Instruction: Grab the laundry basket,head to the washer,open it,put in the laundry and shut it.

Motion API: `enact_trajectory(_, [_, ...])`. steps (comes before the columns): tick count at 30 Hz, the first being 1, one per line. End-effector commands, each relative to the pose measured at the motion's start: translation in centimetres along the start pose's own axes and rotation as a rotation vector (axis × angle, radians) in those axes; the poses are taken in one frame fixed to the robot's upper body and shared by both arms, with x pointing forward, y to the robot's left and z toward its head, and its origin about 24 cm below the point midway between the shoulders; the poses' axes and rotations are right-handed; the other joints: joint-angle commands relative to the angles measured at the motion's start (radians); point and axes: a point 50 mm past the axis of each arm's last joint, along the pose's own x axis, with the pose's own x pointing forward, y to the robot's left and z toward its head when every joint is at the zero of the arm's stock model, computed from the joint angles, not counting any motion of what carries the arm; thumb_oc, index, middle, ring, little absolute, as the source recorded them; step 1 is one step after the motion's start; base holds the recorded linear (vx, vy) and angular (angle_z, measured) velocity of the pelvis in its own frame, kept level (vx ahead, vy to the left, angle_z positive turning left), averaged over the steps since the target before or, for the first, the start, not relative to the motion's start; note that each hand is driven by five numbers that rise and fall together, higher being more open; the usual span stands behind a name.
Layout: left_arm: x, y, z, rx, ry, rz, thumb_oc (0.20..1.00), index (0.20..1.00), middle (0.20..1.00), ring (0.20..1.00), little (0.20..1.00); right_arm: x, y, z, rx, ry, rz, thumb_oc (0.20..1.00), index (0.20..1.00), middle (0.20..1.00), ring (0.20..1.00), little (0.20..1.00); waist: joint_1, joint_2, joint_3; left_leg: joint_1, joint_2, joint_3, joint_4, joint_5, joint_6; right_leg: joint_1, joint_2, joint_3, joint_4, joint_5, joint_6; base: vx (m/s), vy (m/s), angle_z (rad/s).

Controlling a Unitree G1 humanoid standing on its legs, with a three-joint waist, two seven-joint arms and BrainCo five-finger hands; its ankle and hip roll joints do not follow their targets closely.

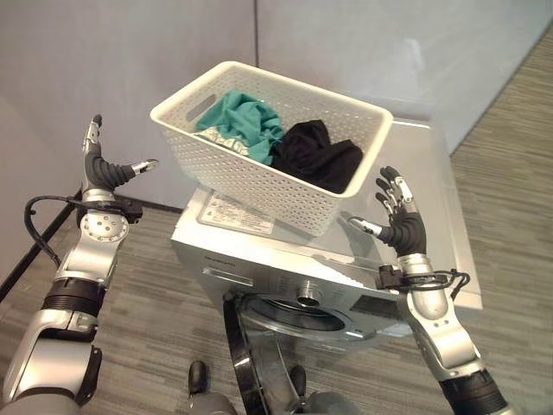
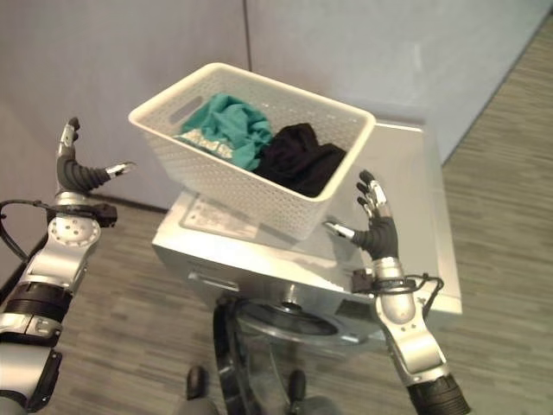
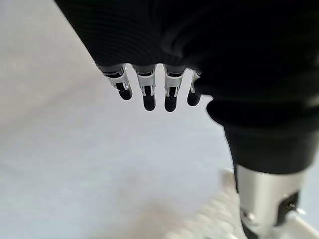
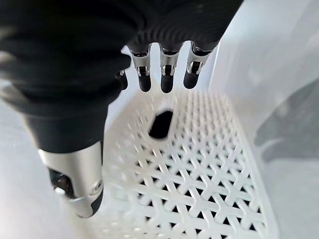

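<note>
The basket (image 1: 259,160) sits on top of the washer (image 1: 415,199), between my two hands and held by neither. Its long axis runs from about 10 o'clock to 4 o'clock in the head views. My right hand (image 1: 399,216) is just beside its 4 o'clock end, fingers straight and spread, palm towards the lattice wall with its handle slot. My left hand (image 1: 102,169) stands further out from the 10 o'clock end, fingers likewise straight and holding nothing. So the right hand is the nearer, and I judge it the one to reach the clothes.

Inside lie a teal garment (image 1: 242,125) towards 10 o'clock and a black garment (image 1: 315,156) towards 4 o'clock. The washer door (image 1: 246,363) hangs open at 6 o'clock; its lower part is cut off, and the drum (image 1: 298,313) interior is too dark to read.
</note>
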Motion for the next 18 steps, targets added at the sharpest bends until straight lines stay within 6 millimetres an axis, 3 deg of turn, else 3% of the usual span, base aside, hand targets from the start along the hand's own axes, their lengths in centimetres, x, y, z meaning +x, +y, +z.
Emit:
enact_trajectory(1, [-0.1, 2.2, -0.2, 0.012, -0.040, 0.036, 1.000, 1.000, 1.000, 1.000, 1.000, -1.4, 0.2, 0.6, -0.015, -0.028, 0.068, 1.000, 1.000, 1.000, 1.000, 1.000, 0.014, 0.096, -0.095, 0.112, -0.055, 0.064, 0.029, -0.017, 0.086, 0.022, -0.145, 0.026, 0.146, -0.134, 0.122, 0.08, 0.174, -0.38])
enact_trajectory(4, [-0.7, 2.9, -1.1, 0.032, -0.019, 0.041, 1.000, 1.000, 1.000, 1.000, 1.000, -1.6, 0.6, 0.5, -0.019, -0.018, 0.094, 1.000, 1.000, 1.000, 1.000, 1.000, 0.017, 0.096, -0.096, 0.145, -0.065, 0.105, 0.017, -0.028, 0.095, 0.020, -0.156, 0.049, 0.143, -0.121, 0.137, 0.05, 0.082, -0.40])
enact_trajectory(8, [-1.3, 3.8, -2.2, 0.046, 0.011, 0.050, 1.000, 1.000, 1.000, 1.000, 1.000, -1.7, -0.7, 2.0, -0.132, -0.085, 0.074, 1.000, 1.000, 1.000, 1.000, 1.000, 0.006, 0.094, -0.100, 0.173, -0.071, 0.124, -0.004, -0.033, 0.101, 0.022, -0.158, 0.063, 0.132, -0.114, 0.147, 0.03, 0.018, -0.44])
enact_trajectory(9, [-1.6, 3.9, -2.4, 0.054, 0.015, 0.041, 1.000, 1.000, 1.000, 1.000, 1.000, -1.8, -1.5, 2.8, -0.188, -0.122, 0.054, 1.000, 1.000, 1.000, 1.000, 1.000, 0.003, 0.093, -0.103, 0.178, -0.069, 0.128, -0.011, -0.031, 0.101, 0.025, -0.158, 0.062, 0.131, -0.115, 0.148, 0.03, 0.004, -0.03])
enact_trajectory(10, [-2.1, 3.6, -3.0, 0.059, 0.031, 0.015, 1.000, 1.000, 1.000, 1.000, 1.000, -1.6, -3.9, 5.0, -0.358, -0.223, -0.021, 1.000, 1.000, 1.000, 1.000, 1.000, -0.004, 0.088, -0.111, 0.188, -0.069, 0.128, -0.027, -0.030, 0.101, 0.033, -0.156, 0.057, 0.125, -0.116, 0.153, 0.04, -0.001, 0.12])
enact_trajectory(12, [-2.4, 3.2, -3.2, 0.073, 0.034, -0.005, 1.000, 1.000, 1.000, 1.000, 1.000, -1.2, -5.9, 6.8, -0.469, -0.305, -0.120, 1.000, 1.000, 1.000, 1.000, 1.000, -0.012, 0.081, -0.121, 0.185, -0.067, 0.124, -0.030, -0.033, 0.101, 0.036, -0.155, 0.054, 0.119, -0.116, 0.156, 0.02, -0.007, 0.06])
enact_trajectory(18, [-3.8, 2.6, -4.1, 0.086, 0.049, -0.062, 1.000, 1.000, 1.000, 1.000, 1.000, -1.6, -9.6, 11.3, -0.705, -0.489, -0.354, 1.000, 1.000, 1.000, 1.000, 1.000, -0.025, 0.070, -0.141, 0.170, -0.065, 0.110, -0.030, -0.042, 0.102, 0.043, -0.151, 0.037, 0.104, -0.111, 0.162, 0.00, -0.002, 0.01])
